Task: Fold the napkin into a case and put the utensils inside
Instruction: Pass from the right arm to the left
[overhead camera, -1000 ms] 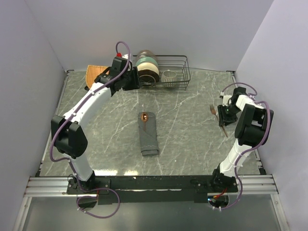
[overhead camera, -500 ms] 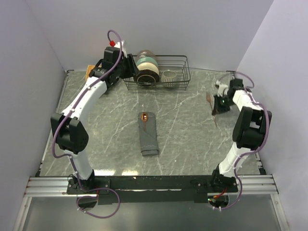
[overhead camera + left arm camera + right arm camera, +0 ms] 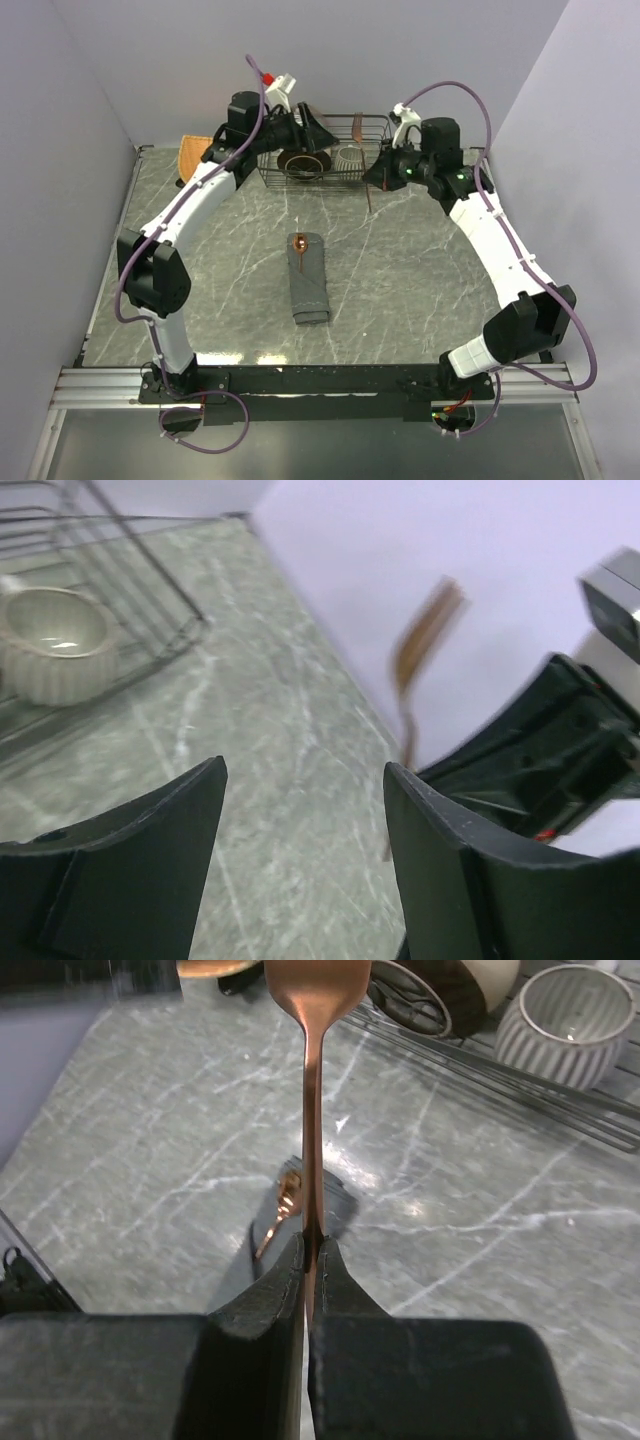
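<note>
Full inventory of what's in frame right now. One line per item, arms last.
napkin case: 1, dark grey, folded long and narrow, table centre
spoon: 1, copper, tucked in the case's far end, bowl showing
fork: 1, copper, off the table, pinched by its handle
wire rack: 1, black, far edge of the table
ribbed cup: 1, pale grey, inside the rack
round dishes: more than 1 visible, dark brown and cream, rack's left end, partly hidden
mat: 1, orange, far left corner, partly behind the arm
table: 1, grey-green marble
left gripper: 1, black, open, empty, raised by the rack
right gripper: 1, black, shut on the fork
</note>
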You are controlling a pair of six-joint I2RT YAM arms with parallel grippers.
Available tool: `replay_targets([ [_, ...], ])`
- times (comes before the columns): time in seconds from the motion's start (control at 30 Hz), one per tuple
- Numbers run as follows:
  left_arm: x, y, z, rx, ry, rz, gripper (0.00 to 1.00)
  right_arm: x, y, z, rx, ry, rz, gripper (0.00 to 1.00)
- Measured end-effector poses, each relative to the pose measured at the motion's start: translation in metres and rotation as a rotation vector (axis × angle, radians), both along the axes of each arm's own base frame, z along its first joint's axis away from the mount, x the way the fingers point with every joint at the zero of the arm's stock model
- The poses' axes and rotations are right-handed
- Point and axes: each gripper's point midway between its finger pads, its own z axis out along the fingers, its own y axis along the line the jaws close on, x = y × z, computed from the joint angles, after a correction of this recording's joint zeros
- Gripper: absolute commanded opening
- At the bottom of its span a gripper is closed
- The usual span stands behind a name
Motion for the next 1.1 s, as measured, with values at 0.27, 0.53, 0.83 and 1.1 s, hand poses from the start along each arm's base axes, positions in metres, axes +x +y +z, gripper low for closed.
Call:
replay_targets([
  [0.27,-0.022,-0.026,0.014,-0.060,-0.058,-0.143,0.68,0.001,0.028,0.003,0.028,0.010,-0.011,0.00],
  [0.53,-0.015,-0.033,0.004,-0.089,-0.030,-0.174,0.52,0.014,0.043,0.016,0.028,-0.040,-0.017,0.00],
  [0.83,-0.021,-0.031,0.020,-0.243,0.009,-0.287,0.01,0.013,0.056,0.031,0.039,-0.083,0.011,0.33],
  [1.1,-0.037,-0.003,0.057,-0.345,-0.134,-0.414,0.01,-0.009,0.075,0.077,0.219,-0.103,0.247,0.83],
])
